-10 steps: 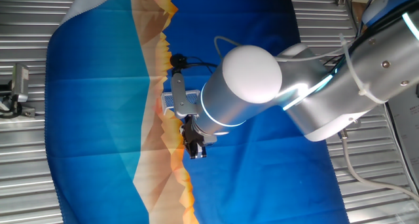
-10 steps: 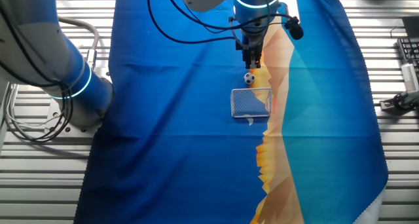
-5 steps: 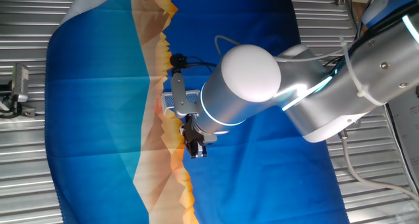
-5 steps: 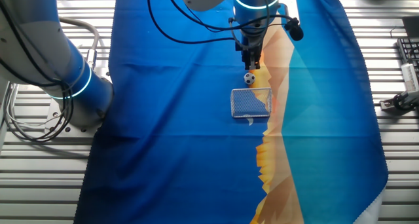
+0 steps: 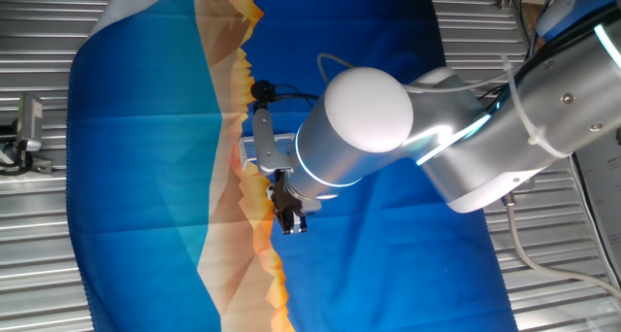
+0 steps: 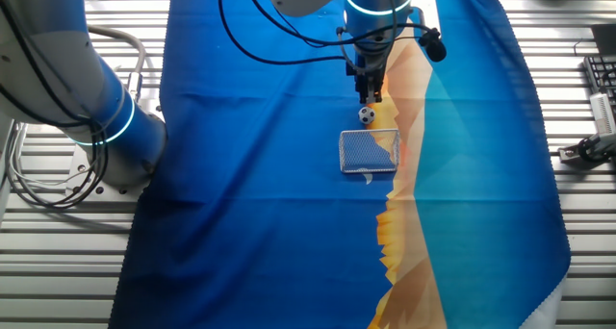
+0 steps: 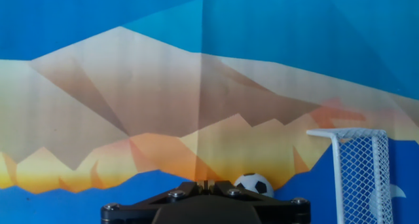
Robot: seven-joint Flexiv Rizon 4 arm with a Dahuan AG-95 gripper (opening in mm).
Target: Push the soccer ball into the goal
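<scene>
Small white ball with black patches sits on the blue cloth at the orange mountain print's edge, just ahead of my fingers; in my hand view its lower part is hidden. Miniature goal with thin white frame and pale mesh netting stands near the ball, apart from it, right in my hand view.

- No legible text, labels, brand marks, numbers or signs appear in any view.
- The blue and orange printed cloth carries a mountain pattern only, with no lettering.
</scene>
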